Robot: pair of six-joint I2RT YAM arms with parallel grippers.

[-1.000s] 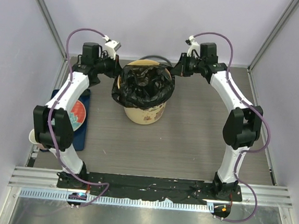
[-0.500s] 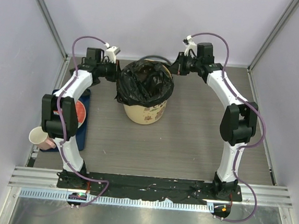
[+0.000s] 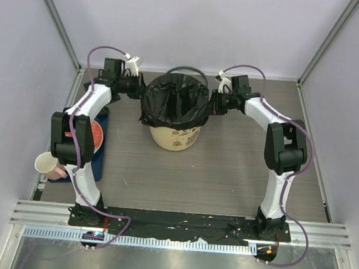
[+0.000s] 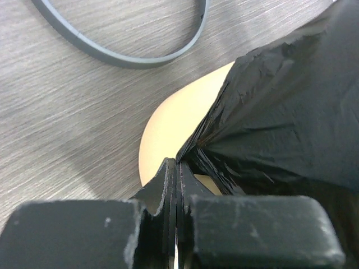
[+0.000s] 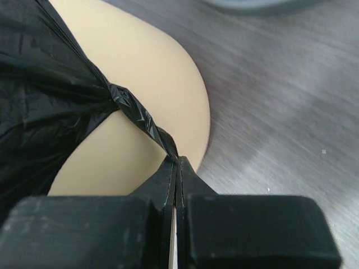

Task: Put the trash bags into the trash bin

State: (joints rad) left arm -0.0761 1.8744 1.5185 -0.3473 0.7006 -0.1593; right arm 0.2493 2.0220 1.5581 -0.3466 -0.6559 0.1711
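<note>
**Here, a black bag lines the bin, pinched on both sides**

The trash bag (image 3: 175,99) sits in the trash bin (image 3: 174,134). Its glossy black film is spread open across the bin's mouth and turned down over the top of the cream wall. The bin stands upright toward the far middle of the surface.

At the bin's left side, the left jaws are pressed together on a fold of the bag's edge, close against the cream wall. At the bin's right side, the right jaws are likewise pressed together, pinching a twisted strand of film that pulls taut away from the wall.

The left arm (image 3: 88,101) bends out to the left of the bin, its wrist turned in toward the rim. The right arm (image 3: 280,137) mirrors it on the bin's right.

A dark grey hoop (image 3: 186,70) lies flat on the surface just behind the bin. Well to the bin's left is a blue tray (image 3: 97,159) and, nearer the camera, a beige cup (image 3: 45,162). The surface (image 3: 227,164) is grey woodgrain, enclosed by pale lilac walls.
</note>
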